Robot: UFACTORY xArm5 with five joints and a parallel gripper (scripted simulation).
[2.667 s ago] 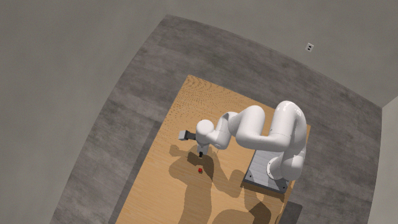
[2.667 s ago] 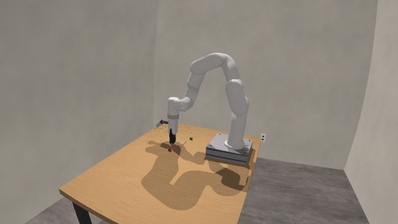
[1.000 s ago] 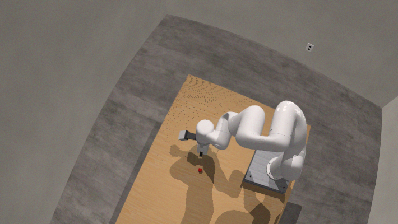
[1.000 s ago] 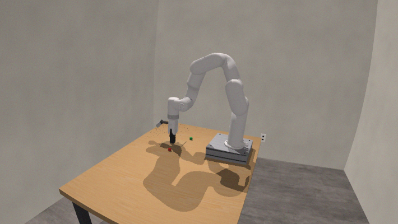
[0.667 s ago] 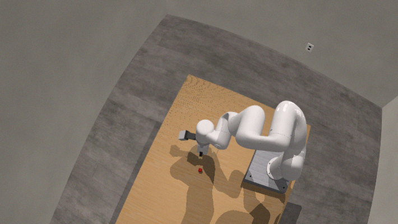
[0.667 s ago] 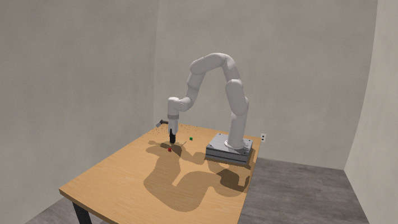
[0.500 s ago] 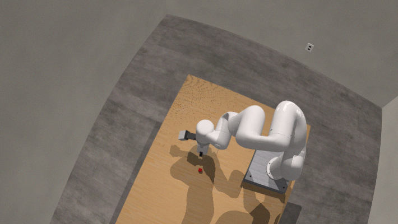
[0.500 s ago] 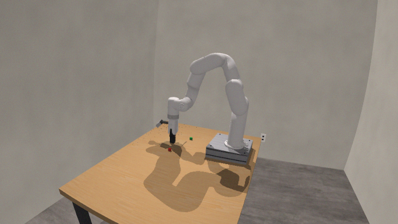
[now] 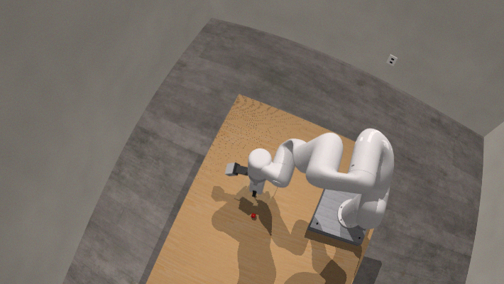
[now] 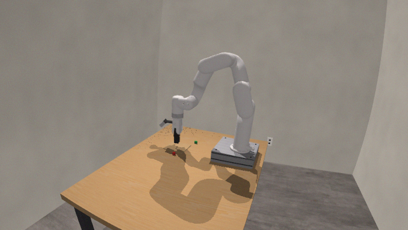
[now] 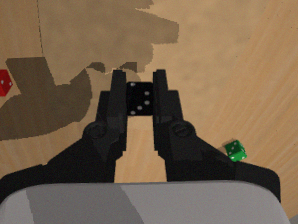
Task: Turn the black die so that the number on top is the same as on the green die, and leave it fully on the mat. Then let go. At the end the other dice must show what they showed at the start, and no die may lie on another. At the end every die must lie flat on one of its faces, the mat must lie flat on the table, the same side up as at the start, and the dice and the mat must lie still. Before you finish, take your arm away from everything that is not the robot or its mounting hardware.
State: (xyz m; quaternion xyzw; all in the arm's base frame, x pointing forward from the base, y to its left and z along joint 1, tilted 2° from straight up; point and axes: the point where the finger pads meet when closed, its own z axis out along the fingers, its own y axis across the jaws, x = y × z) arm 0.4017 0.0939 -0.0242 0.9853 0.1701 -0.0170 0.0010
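My gripper [image 9: 254, 194] [image 10: 176, 140] [image 11: 139, 88] points straight down and is shut on the black die [image 11: 140, 99], holding it a little above the table. The die's face towards the wrist camera shows white pips. The green die [image 10: 195, 142] [image 11: 233, 151] lies flat on the table towards the arm's base; the arm hides it in the top view. The mat is almost the table's colour.
A red die [image 9: 253, 215] [image 10: 173, 153] [image 11: 3, 83] lies on the table in the arm's shadow, just beside the spot under the gripper. The arm's grey base plate [image 9: 330, 213] [image 10: 234, 158] sits at the table's edge. The wooden table [image 10: 120, 190] stretches towards the exterior camera.
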